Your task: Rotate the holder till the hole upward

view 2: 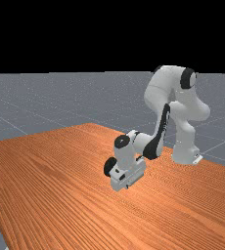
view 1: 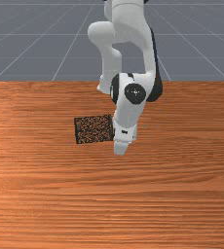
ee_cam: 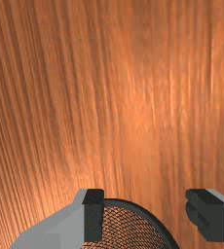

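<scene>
In the front view the gripper points down, right beside the right end of the black mesh holder, whose long outline suggests it lies on its side. The far view has the dark round holder partly behind the white hand. Wide apart in the wrist view, the fingers of the gripper stand open. One finger overlaps the curved rim and mesh of the holder; the other is apart from it. Which end carries the hole cannot be told.
The wooden table spreads around the holder and hand. In the far view the arm reaches over the table from its base, and the table's near left edge runs down at the far view's left.
</scene>
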`<action>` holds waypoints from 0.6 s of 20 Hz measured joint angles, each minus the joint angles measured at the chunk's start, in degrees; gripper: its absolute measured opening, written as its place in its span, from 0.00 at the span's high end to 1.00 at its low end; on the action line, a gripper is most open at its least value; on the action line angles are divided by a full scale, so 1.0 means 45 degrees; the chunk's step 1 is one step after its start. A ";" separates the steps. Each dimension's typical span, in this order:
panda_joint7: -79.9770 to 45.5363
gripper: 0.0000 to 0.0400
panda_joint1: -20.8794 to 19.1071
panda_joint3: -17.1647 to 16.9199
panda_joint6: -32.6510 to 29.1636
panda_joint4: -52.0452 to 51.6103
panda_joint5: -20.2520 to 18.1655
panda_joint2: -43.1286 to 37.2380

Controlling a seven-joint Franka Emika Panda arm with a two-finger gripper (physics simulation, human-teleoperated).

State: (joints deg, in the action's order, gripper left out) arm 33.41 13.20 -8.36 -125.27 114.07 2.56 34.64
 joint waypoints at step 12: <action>-0.2062 0.92 0.1050 -0.1225 -0.1766 0.0268 0.2407 -0.0973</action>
State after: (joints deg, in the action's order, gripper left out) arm 24.13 17.92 -13.87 -133.22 115.28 13.40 30.26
